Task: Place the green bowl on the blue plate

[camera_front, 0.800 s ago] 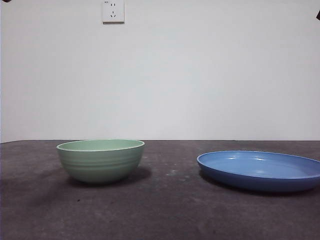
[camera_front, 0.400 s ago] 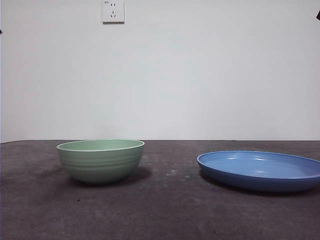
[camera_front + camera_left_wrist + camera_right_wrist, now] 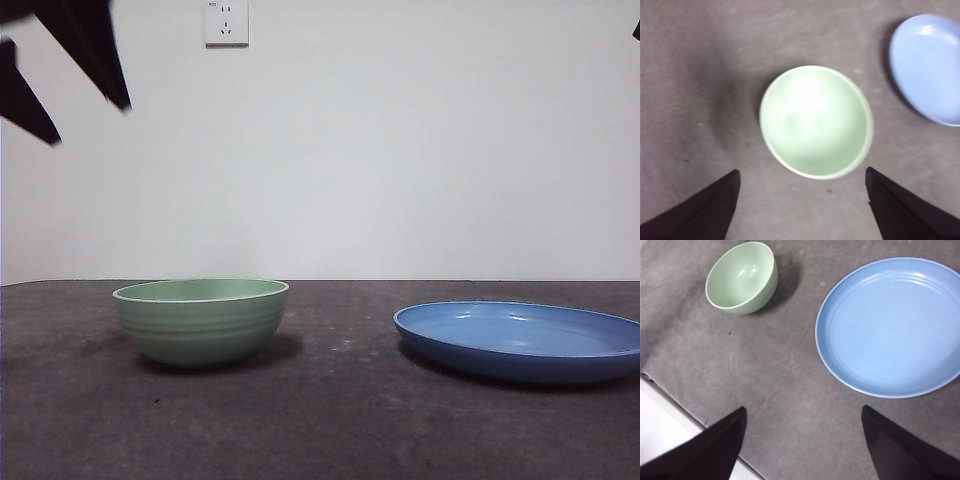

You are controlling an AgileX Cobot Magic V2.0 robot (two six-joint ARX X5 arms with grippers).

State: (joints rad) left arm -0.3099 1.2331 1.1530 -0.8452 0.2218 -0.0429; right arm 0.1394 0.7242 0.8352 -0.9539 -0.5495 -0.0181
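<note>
The green bowl [image 3: 201,320] stands upright and empty on the dark table, left of centre. To its right lies the blue plate [image 3: 520,340], also empty and apart from the bowl. My left gripper [image 3: 90,122] shows as two dark jaws at the upper left, high above the bowl. In the left wrist view the left gripper [image 3: 801,172] is open over the green bowl [image 3: 816,121], with the blue plate [image 3: 930,67] off to one side. My right gripper [image 3: 803,409] is open and high above the table, looking down on the blue plate [image 3: 890,327] and the green bowl [image 3: 742,277].
A white wall with a power socket [image 3: 226,22] stands behind the table. The table's edge [image 3: 670,395] and a pale floor show in the right wrist view. The waiting right arm shows only as a black tip [image 3: 636,30] at the upper right corner.
The left gripper's jaws have come down into the front view at the upper left. Bowl and plate have not moved.
</note>
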